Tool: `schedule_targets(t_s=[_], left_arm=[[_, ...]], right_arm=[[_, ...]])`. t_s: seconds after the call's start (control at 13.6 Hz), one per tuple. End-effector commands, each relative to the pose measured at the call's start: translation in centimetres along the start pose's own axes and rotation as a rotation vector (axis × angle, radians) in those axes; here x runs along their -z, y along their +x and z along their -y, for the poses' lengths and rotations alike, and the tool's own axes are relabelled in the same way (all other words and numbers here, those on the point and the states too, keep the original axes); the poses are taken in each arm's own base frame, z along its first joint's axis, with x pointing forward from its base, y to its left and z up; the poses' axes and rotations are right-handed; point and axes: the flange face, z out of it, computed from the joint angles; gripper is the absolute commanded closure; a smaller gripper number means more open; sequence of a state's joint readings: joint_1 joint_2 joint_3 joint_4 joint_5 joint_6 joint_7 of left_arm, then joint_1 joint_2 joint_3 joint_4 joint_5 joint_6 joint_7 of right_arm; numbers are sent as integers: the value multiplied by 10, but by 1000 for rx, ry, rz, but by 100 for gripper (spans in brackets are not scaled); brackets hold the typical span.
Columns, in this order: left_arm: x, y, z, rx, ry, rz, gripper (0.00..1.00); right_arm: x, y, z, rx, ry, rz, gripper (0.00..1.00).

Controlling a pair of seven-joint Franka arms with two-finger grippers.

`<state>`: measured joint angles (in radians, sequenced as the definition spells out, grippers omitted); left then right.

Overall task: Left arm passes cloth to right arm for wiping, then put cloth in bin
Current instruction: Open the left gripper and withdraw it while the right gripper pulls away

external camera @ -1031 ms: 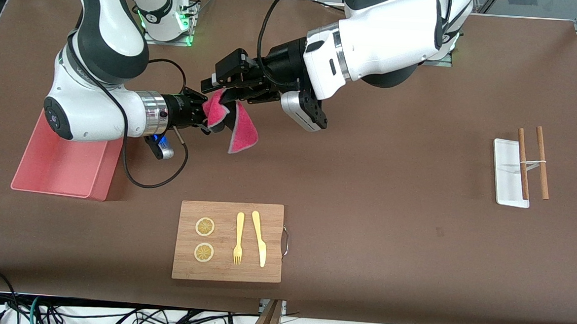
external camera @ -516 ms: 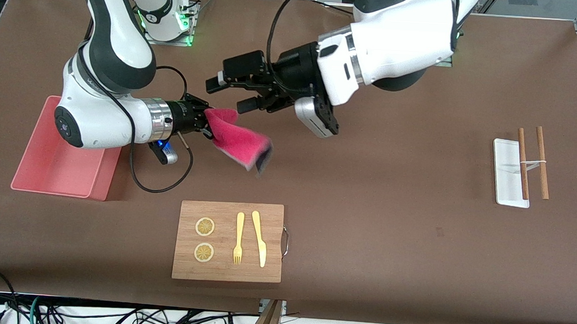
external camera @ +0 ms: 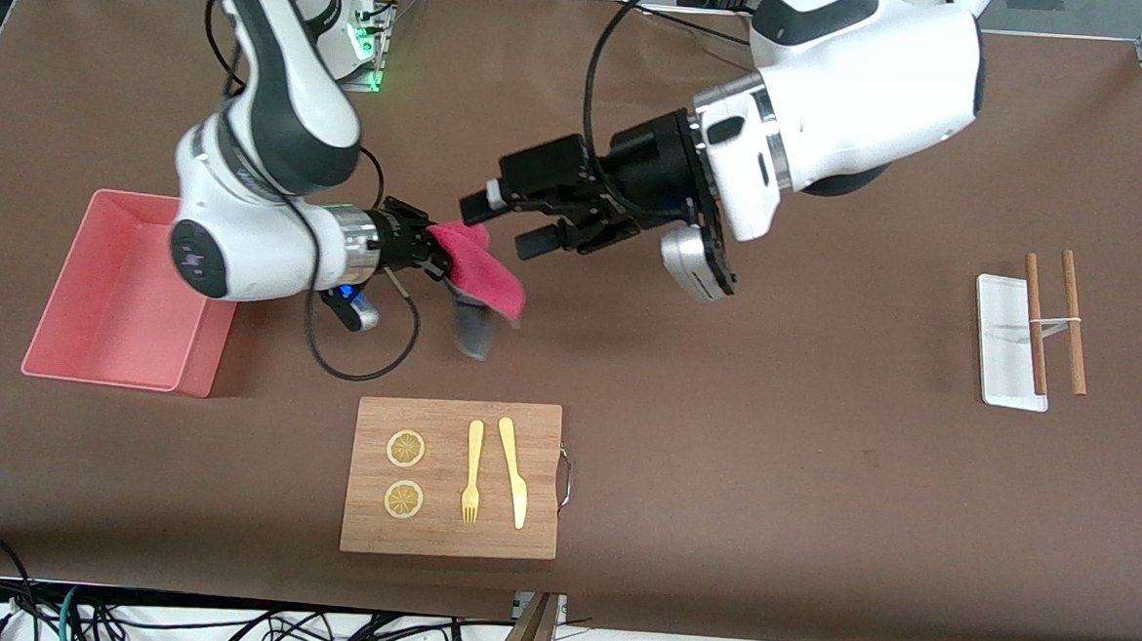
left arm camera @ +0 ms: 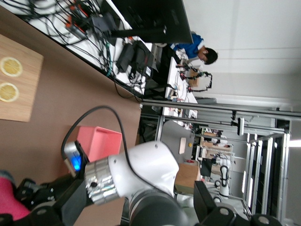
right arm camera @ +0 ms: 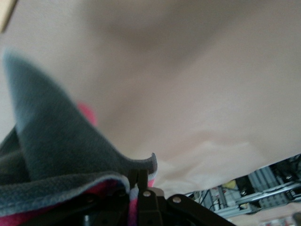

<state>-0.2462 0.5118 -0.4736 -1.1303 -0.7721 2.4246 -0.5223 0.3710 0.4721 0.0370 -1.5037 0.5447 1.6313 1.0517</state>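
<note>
A small cloth (external camera: 481, 272), bright pink on one face and dark grey on the other, is held up in the air over the bare brown tabletop (external camera: 770, 438). It is pinched at one edge by the right tool (external camera: 440, 260), whose fingers are closed tight on it; the rest of the cloth droops from the grip, with a grey corner hanging lowest. In the right wrist view the cloth (right arm camera: 56, 160) fills the near part of the picture, grey face outward with a pink rim, and is seen clamped between the closed fingertips (right arm camera: 139, 178).

The left tool (external camera: 500, 221) is seen just beside the cloth, also in the air over the tabletop, with its fingers spread wide and nothing between them. No contact with the cloth is seen.

The bin (external camera: 73, 319), a light pink box with straight walls, is set on the tabletop toward the right arm's end, partly covered by the right arm. It is also seen in the left wrist view (left arm camera: 101, 141).

A wooden cutting board (external camera: 443, 534) is laid nearer to the front camera than the cloth. Two lemon slices (external camera: 405, 449), a yellow fork (external camera: 472, 472) and a yellow knife (external camera: 514, 474) are laid on it.

Toward the left arm's end of the tabletop a white tray (external camera: 1002, 343) is placed, with a pair of brown sticks (external camera: 1071, 322) joined by a band, one stick lying across the tray.
</note>
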Motion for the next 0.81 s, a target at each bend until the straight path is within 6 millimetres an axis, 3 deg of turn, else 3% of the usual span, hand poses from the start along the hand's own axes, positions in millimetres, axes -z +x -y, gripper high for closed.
schedule_targets(t_s=[0.0, 0.07, 0.22, 0.29, 0.44, 0.52, 0.74], left_arm=[[38, 15, 19, -30, 63, -28, 0], [46, 18, 19, -50, 74, -16, 0], [80, 27, 17, -75, 128, 7, 0], [107, 36, 20, -79, 177, 24, 0], [155, 38, 25, -65, 260, 94, 0], [179, 36, 29, -50, 303, 123, 0], [239, 26, 66, -23, 582, 211, 0]], right_arm=[[-43, -13, 22, 53, -56, -70, 100], [-52, -12, 26, 55, -59, -73, 100], [-71, -10, 33, 56, -67, -79, 100], [-82, -8, 37, 60, -70, -90, 100], [-106, -11, 45, 76, -94, -118, 100], [-117, -3, 44, 72, -114, -125, 100], [-133, 25, 37, 90, -180, -168, 100]])
